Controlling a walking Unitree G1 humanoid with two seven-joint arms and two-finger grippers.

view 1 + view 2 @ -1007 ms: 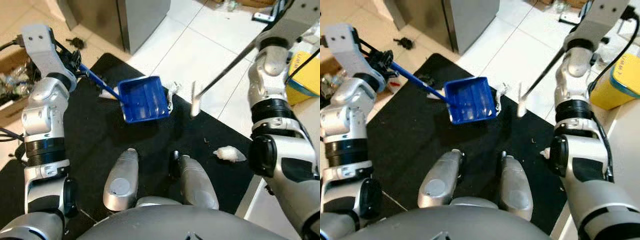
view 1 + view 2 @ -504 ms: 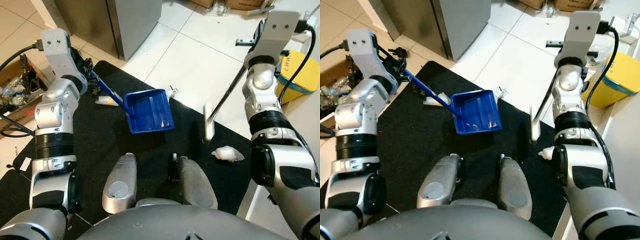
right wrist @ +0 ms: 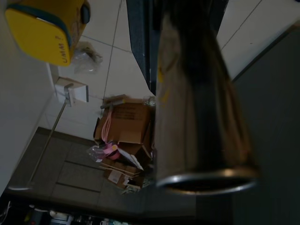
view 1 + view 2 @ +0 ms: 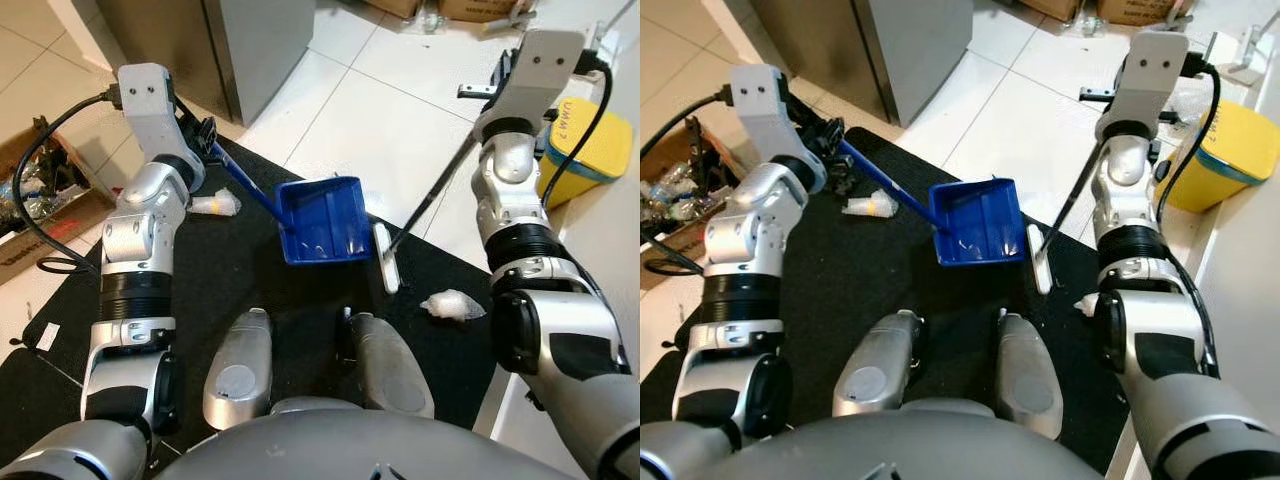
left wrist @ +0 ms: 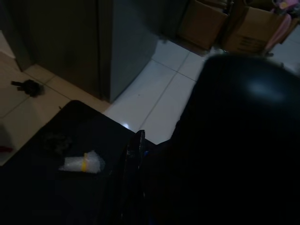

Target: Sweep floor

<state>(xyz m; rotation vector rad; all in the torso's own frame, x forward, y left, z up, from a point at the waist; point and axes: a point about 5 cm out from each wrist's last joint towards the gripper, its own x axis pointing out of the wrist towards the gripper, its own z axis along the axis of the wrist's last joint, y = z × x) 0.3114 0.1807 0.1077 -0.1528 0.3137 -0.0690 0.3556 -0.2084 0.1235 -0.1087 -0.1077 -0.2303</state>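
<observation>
While the left tool (image 4: 205, 140) grips the blue dustpan (image 4: 325, 220) by its handle and the right tool (image 4: 497, 88) holds the broom (image 4: 385, 257), the white scrap (image 4: 451, 303) lies on the black mat (image 4: 220, 285) behind the broom, away from the dustpan.

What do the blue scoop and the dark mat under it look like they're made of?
The blue dustpan looks like moulded plastic: even blue colour, a slight sheen and ridges in the tray. The black mat looks like soft fabric or rubber, matte with no shine; the pictures leave that open.
</observation>
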